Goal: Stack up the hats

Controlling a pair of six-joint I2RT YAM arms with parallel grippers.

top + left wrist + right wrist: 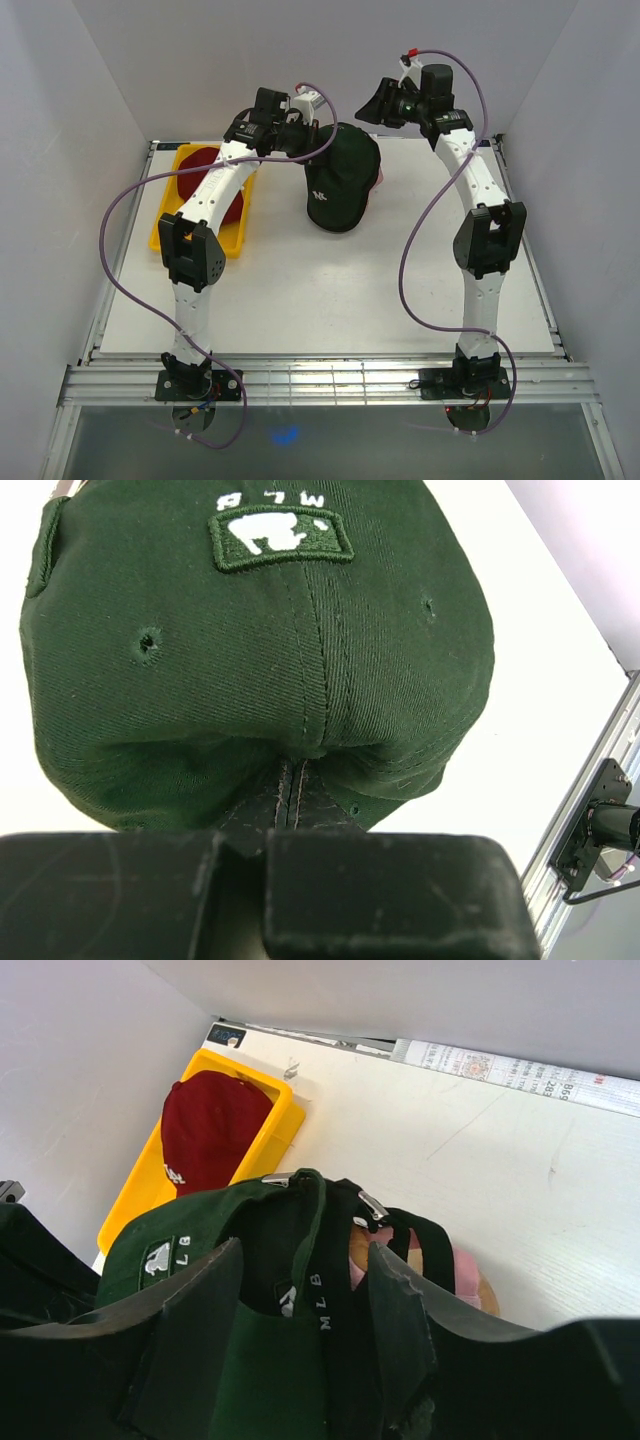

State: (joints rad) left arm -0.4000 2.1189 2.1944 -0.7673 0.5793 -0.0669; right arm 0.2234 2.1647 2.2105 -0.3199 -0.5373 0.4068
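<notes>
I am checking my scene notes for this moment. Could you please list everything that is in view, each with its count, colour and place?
dark green hat: one, dark green with white logo, far centre of the table, on top of the stand
black hat: one visible, black, under the dark green hat
red hat: one, dark red, inside the yellow tray
yellow tray: one, yellow, far left of the table
stand: one, pink and wood, mostly hidden under the hats
table: one, white
left hand: one, black, shut, at the edge of the dark green hat
right hand: one, black, open, facing the hats' rear straps
</notes>
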